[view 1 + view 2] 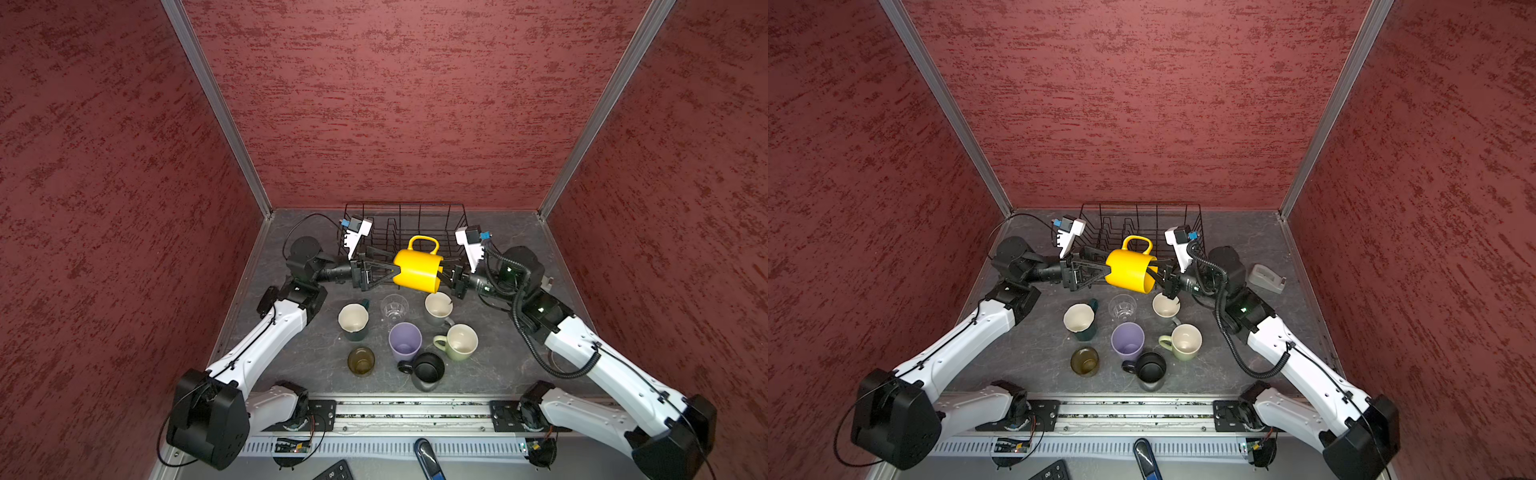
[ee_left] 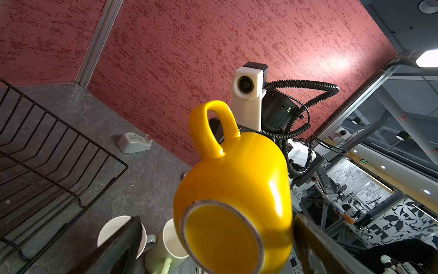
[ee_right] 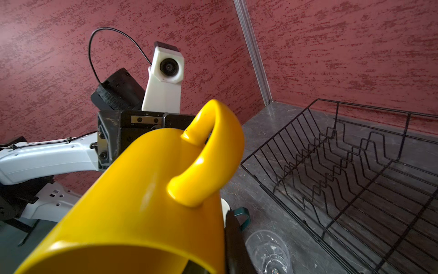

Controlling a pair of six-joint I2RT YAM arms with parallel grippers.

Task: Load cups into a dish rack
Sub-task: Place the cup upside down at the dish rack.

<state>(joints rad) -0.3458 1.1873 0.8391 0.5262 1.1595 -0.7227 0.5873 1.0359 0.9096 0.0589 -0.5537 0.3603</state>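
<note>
2 white arms, black joints, cams on the wrists

left arm (image 1: 266,336) & right arm (image 1: 582,345): white shells, chunky black joint housings (image 1: 208,419). White wrist cam blocks (image 1: 358,232) w/ blue plugs (image 1: 345,223). Right has a fat ribbed black hose (image 1: 523,328) + small green light (image 1: 1243,309), left just a thin black cable (image 1: 299,226). left gripper (image 1: 395,262): black skeleton triangle frame, screws (image 3: 102,155) on the mount.

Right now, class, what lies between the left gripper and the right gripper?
The yellow mug, tipped sideways; both top views show it.
</note>
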